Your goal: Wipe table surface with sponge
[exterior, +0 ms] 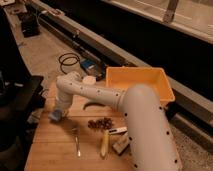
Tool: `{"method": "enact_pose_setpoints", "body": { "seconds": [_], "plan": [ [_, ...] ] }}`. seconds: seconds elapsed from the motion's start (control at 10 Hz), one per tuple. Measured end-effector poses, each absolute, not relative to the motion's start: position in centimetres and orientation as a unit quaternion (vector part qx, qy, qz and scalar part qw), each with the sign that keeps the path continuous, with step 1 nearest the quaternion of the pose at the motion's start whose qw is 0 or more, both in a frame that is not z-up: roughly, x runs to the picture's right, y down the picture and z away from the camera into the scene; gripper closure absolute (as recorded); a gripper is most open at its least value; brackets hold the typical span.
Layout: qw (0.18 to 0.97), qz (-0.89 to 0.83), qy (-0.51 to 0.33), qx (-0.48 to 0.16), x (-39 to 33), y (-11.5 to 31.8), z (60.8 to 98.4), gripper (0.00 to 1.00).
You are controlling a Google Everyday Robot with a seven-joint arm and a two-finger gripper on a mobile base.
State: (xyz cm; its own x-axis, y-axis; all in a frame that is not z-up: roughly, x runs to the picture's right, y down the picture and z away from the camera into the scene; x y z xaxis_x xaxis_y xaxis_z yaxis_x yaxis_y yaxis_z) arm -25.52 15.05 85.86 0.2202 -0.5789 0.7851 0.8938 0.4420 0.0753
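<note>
My gripper is at the left side of the wooden table, low over the surface near its left edge. It is shut on a small bluish sponge, which rests against the tabletop. The white arm reaches in from the lower right across the table.
A yellow bin stands at the back right of the table. A fork, a yellow banana-like item, a dark cluster, a green curved item and a white round object lie on the table. Cables lie on the floor behind.
</note>
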Motion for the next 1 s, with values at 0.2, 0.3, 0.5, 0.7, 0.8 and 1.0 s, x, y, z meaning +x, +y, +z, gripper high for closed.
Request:
{"method": "enact_pose_setpoints", "body": {
  "seconds": [0.2,0.3,0.5,0.7,0.8,1.0],
  "plan": [
    [0.764,-0.475,-0.378,-0.22,-23.0,16.0,85.6,1.0],
    [0.771,-0.469,-0.368,-0.225,-21.4,15.9,85.9,1.0],
    [0.778,-0.469,-0.351,-0.227,-20.0,14.4,87.2,1.0],
    [0.78,-0.481,-0.338,-0.214,-20.3,11.1,89.2,1.0],
    [0.779,-0.489,-0.335,-0.204,-21.1,9.5,90.0,1.0],
    [0.769,-0.508,-0.34,-0.188,-23.8,8.0,90.7,1.0]
  ]
}}
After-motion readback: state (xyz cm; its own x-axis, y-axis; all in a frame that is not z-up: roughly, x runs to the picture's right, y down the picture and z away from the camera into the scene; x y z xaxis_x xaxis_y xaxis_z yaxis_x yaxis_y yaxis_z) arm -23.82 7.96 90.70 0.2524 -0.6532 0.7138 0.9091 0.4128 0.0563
